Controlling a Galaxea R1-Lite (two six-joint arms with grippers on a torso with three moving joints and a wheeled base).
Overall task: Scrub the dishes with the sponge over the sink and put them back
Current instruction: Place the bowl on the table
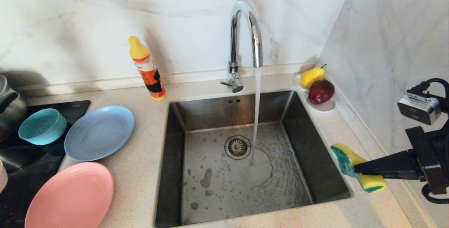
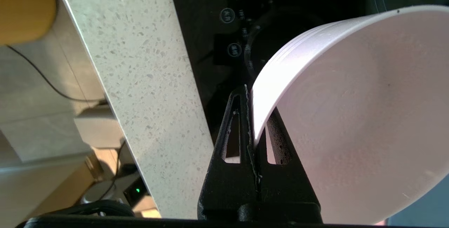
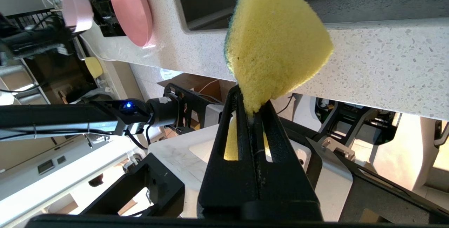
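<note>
My right gripper [image 1: 356,168] is shut on the yellow sponge [image 1: 354,166] with a green side, holding it above the right rim of the steel sink [image 1: 315,158]. In the right wrist view the sponge [image 3: 277,38] sticks out past that gripper [image 3: 250,100]. My left gripper [image 2: 254,110] is shut on the rim of the pale pink bowl [image 2: 350,115], tilted above the black cooktop [image 2: 217,28]; only that bowl's edge [image 1: 2,179] shows at the far left of the head view. The teal bowl [image 1: 42,126], grey-blue plate [image 1: 100,131] and salmon-pink plate [image 1: 72,196] lie left of the sink.
Water runs from the chrome faucet [image 1: 245,28] into the basin beside the drain strainer [image 1: 237,147]. An orange detergent bottle [image 1: 147,68] stands at the back left corner. A white dish [image 1: 326,107] with a pear and an apple sits back right. A metal pot [image 1: 8,105] stands on the cooktop.
</note>
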